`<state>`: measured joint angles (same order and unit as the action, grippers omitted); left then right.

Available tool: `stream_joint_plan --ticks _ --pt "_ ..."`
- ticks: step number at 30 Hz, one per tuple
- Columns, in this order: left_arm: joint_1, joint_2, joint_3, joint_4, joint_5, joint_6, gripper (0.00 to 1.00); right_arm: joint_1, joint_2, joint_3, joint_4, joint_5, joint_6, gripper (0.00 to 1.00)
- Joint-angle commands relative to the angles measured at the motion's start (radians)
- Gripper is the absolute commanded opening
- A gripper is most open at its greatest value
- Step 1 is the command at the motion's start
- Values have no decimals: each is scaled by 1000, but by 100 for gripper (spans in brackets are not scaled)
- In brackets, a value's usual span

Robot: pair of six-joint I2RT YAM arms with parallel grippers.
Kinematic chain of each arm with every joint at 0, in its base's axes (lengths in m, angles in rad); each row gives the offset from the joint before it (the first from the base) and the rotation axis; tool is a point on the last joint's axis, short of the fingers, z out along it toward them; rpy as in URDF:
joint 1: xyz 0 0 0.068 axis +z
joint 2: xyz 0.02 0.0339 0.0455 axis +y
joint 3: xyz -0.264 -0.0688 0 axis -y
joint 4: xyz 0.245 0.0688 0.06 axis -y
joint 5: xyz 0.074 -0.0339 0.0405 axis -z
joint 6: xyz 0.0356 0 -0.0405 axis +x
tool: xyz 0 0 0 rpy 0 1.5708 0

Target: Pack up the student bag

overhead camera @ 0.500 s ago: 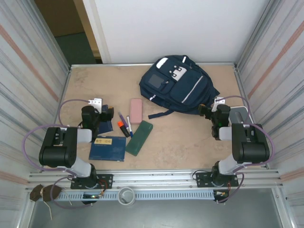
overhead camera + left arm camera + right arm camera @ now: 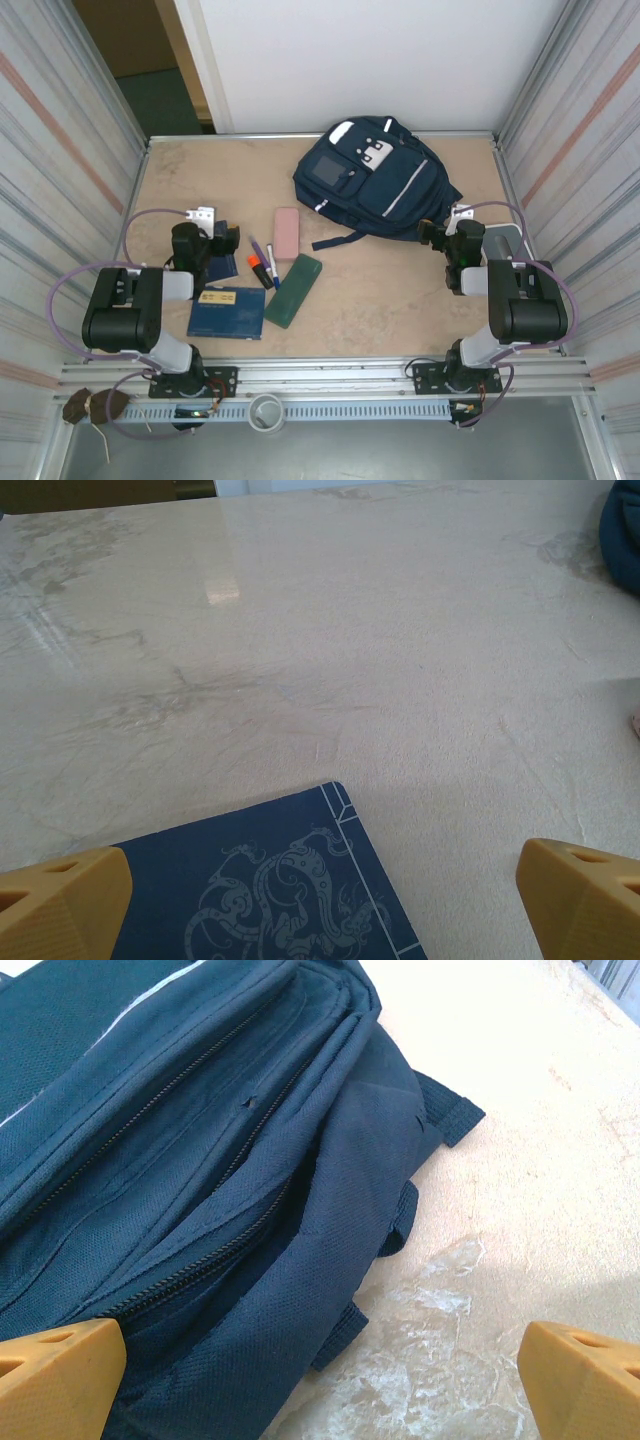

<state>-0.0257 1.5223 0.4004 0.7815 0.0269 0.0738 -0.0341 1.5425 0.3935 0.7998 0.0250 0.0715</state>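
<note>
The left gripper (image 2: 218,240) and the right gripper (image 2: 441,232) are both seen with their fingers spread wide, and nothing is held in either. The student bag (image 2: 372,178) lies flat just ahead of the right gripper and to its left, with the zipped side panels (image 2: 190,1260) directly in front of the fingertips (image 2: 60,1375). No contact with the fabric can be made out.

A dark blue book with a dragon print (image 2: 280,890) is seen below the left gripper. To that gripper's right, a pink block (image 2: 287,232), 3 pens or markers (image 2: 262,265) and a green case (image 2: 294,290) are laid out. A flat blue notebook (image 2: 227,311) lies behind it, toward the arm's base.

Nothing appears to have been packed, so the task is judged to be at its start. Whether a compartment is already open cannot be told. An opening in the bag is probably needed first. After that, 1 loose item would be gripped and carried across to it.
</note>
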Motion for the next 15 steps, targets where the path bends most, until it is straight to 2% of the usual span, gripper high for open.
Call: stream_joint_plan --ticks 1,15 --pt "6 -10 15 2 7 -2 99 -4 -3 18 -4 -8 19 99" --pt "18 -11 14 3 30 -8 99 -6 -3 18 -7 -8 19 99"
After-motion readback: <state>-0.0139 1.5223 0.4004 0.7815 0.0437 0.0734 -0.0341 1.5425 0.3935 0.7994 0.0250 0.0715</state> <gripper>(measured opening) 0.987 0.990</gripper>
